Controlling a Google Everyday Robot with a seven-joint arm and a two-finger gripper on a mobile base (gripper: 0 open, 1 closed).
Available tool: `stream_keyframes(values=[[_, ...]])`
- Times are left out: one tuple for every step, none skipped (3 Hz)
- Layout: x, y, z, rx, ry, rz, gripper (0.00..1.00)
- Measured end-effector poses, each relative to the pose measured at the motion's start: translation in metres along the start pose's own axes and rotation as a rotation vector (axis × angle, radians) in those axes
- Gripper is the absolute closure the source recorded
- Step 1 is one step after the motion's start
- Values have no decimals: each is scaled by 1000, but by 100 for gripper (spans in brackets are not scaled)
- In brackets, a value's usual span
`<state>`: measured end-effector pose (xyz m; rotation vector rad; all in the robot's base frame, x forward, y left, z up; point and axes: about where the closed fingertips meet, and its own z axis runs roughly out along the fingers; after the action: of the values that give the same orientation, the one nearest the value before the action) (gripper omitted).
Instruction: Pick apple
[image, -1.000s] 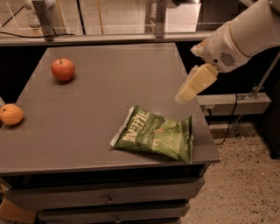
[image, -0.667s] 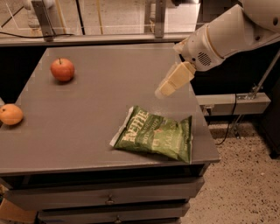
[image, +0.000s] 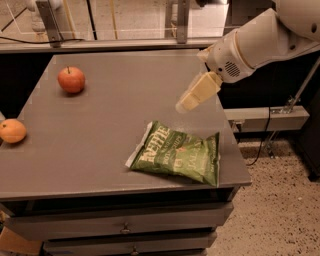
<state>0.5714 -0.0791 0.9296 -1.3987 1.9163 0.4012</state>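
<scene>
The apple is small, round and red-orange with a short dark stem. It sits on the grey table at the back left. My gripper hangs above the table's right side, on a white arm coming in from the upper right. It is far to the right of the apple and holds nothing that I can see.
A plain orange-yellow fruit lies at the table's left edge. A green chip bag lies flat at the front right, just below the gripper. Drawers run under the tabletop. A railing runs behind the table.
The gripper and arm have moved left, from near the table's right edge to further over its right side. The apple, fruit and bag have not moved.
</scene>
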Motion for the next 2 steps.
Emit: stream_keyframes(values=[[-6,-2,34,-14,-71,20,0],[-28,-16,80,-32,-171,25,0]])
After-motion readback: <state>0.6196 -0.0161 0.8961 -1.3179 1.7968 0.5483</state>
